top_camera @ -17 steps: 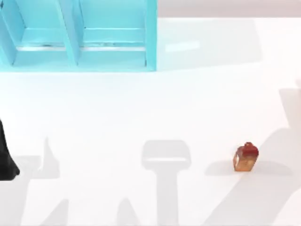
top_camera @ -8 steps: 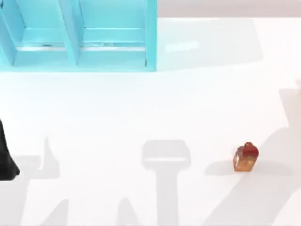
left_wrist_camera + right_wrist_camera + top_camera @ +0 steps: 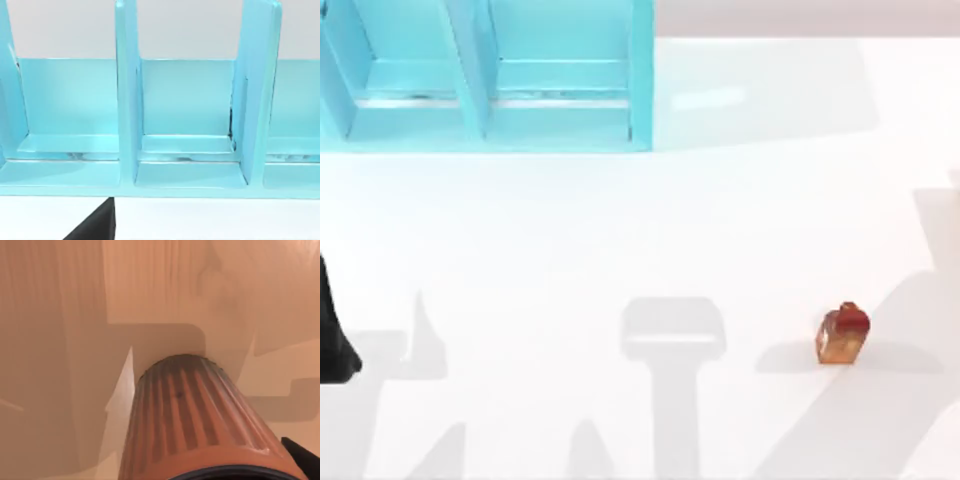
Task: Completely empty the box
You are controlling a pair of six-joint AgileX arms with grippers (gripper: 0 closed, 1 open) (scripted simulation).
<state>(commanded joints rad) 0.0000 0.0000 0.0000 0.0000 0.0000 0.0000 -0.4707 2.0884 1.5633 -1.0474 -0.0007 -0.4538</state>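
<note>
Left gripper point(image 3: 95, 226): a dark wedge of it is visible at the edge of the left wrist view, and whether it is wide or narrow cannot be told. It faces the turquoise box point(image 3: 127, 100) from the table side. The box stands upright, with tall dividers splitting it into compartments. The compartments facing this camera present bare floors and back walls (a thin dark streak runs along the floor seam in each). In the top view the left arm point(image 3: 332, 335) is a dark shape at the table's left edge, well apart from the box, which stands at the far left of the white table point(image 3: 620, 230). Right gripper point(image 3: 304, 456): a dark corner is seen in the right wrist view, and its state likewise cannot be told. Directly before that camera lies a ribbed cylinder point(image 3: 195, 415), its grooves running lengthwise, above a flat surface crossed by angular shadows; whether the gripper holds it cannot be told. On the table's right half a small red-topped amber object point(image 3: 841, 335) rests alone, slightly tilted, well apart from the box and outside it (its shadow falls beside it).
</note>
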